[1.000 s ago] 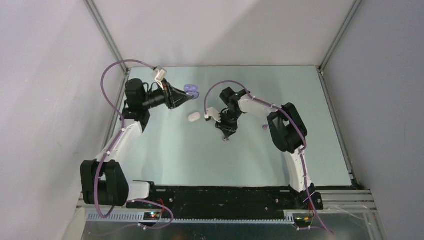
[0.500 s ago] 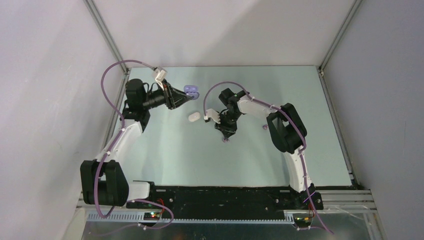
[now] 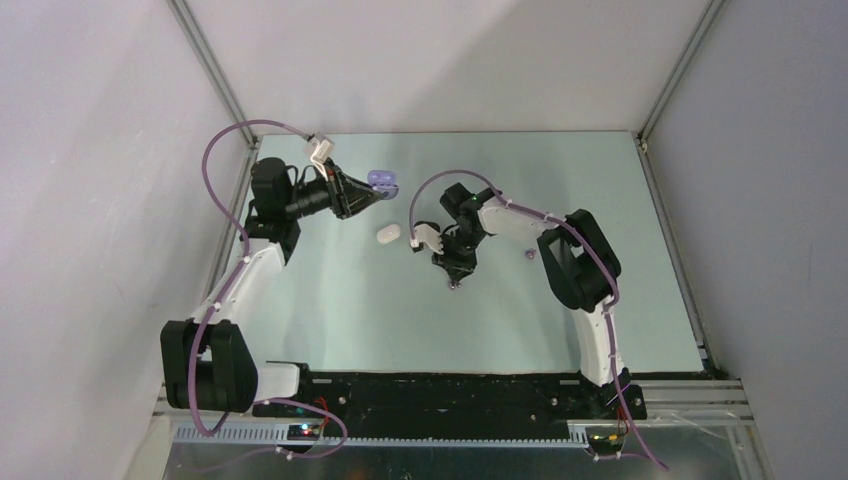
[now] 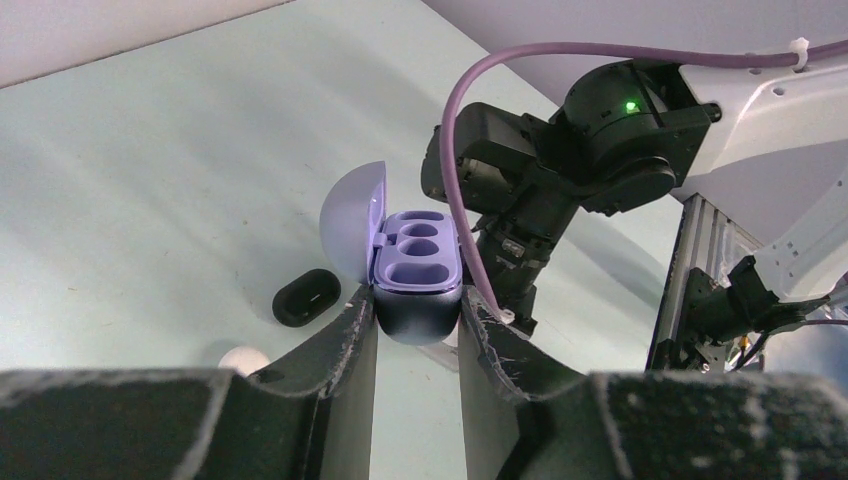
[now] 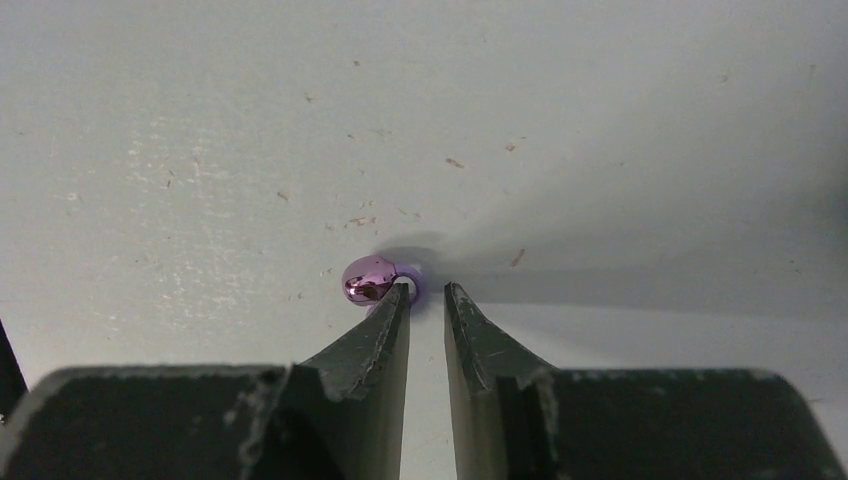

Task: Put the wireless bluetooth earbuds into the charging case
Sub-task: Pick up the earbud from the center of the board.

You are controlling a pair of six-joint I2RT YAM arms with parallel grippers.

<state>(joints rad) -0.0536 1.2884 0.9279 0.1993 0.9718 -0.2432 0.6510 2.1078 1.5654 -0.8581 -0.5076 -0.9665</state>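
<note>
The left tool [image 4: 416, 300], with matte black fingers [image 4: 345, 340] scuffed grey at the edges, is clamped on the base of the charging case [image 4: 415, 275]. The charging case is a smooth, rounded lavender shell. Its domed lid [image 4: 352, 225] is hinged up, and four rounded wells show in the paler insert. From above, the charging case [image 3: 381, 181] is held clear of the pale, matte tabletop [image 3: 350, 310], towards the far left.

There are three cases in all. A white, pebble-shaped one [image 3: 388, 233] lies on the tabletop just nearer the arm bases than the charging case. A glossy black oval one [image 4: 307, 297] lies beyond the charging case in the left wrist view.

Two wireless bluetooth earbuds can be counted, both lavender. The first earbud [image 5: 367, 278] is a tiny, shiny drop with a mirror-like sheen. It rests on the speckled tabletop well to the right of the charging case and nearer the bases, under the right tool [image 5: 425, 292]. It touches the outer side of that tool's left-hand fingertip, and its pale ring-shaped tip reaches into the gap. The right tool's dark, tapered fingers stand a narrow slit apart. They do not pinch that tip yet. The second earbud [image 3: 529, 254] lies alone, further right still of the charging case, and is too small to show any detail.
</note>
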